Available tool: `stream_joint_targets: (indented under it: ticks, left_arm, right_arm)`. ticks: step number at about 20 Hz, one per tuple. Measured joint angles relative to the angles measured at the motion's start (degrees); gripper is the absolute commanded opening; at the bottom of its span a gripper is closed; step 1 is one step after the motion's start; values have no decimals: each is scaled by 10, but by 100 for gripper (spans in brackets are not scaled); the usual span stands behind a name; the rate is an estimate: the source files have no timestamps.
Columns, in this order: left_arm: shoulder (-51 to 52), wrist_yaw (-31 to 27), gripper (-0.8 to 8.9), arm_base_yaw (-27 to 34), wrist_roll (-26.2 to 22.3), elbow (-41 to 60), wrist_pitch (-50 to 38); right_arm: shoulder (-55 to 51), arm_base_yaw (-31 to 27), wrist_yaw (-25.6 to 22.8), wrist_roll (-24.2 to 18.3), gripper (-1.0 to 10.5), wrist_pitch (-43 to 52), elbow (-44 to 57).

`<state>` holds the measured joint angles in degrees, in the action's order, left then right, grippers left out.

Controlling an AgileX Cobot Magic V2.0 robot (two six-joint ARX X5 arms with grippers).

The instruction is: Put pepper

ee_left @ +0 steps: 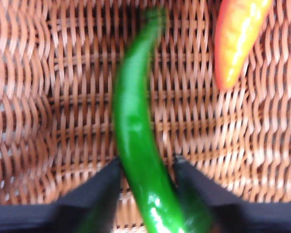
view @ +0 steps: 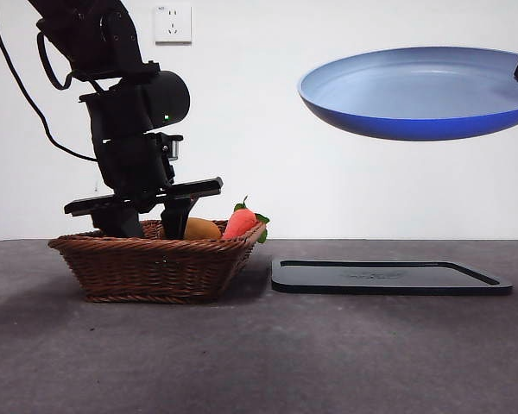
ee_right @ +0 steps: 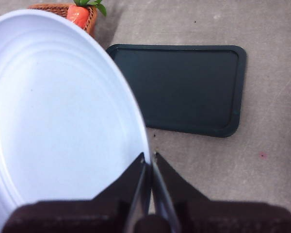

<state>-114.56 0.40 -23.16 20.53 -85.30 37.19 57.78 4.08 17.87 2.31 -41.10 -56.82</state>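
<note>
The green pepper [ee_left: 136, 126] lies on the woven floor of the wicker basket [ee_left: 48, 97]. My left gripper [ee_left: 146, 167] is down inside the basket [view: 155, 267], and its two jaws are closing on the pepper's sides near its thick end. In the front view the left gripper [view: 151, 226] reaches below the rim and the basket wall hides the pepper. My right gripper [ee_right: 149, 158] is shut on the rim of the blue plate [ee_right: 53, 111]. It holds the plate [view: 423, 95] high in the air at the right, tilted.
A red-orange vegetable with green leaves [view: 240, 222] and a yellow-brown potato-like item [view: 202, 229] lie in the basket. The red-orange one [ee_left: 237, 39] is close beside the pepper. A flat black tray [view: 388, 278] lies on the table under the plate.
</note>
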Motion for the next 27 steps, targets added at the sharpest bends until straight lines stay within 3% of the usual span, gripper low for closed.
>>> stream_joint_targets:
  ticks: [10,16,22,27]
  left_arm:
    - [9,0,59,0,8,-2,8]
    - [79,5,60,-1,7,-2,11]
    - [174,118,60,-18,7,-2,13]
    - [213,146,60,-90,-7,-2,20]
  right_arm:
    - [0,0,0,0,4,0,0]
    - [8,0,0,0,4,0,0]
    - [91,2,8,18,3,3,0]
    - [181,37,42,68,3,48,0]
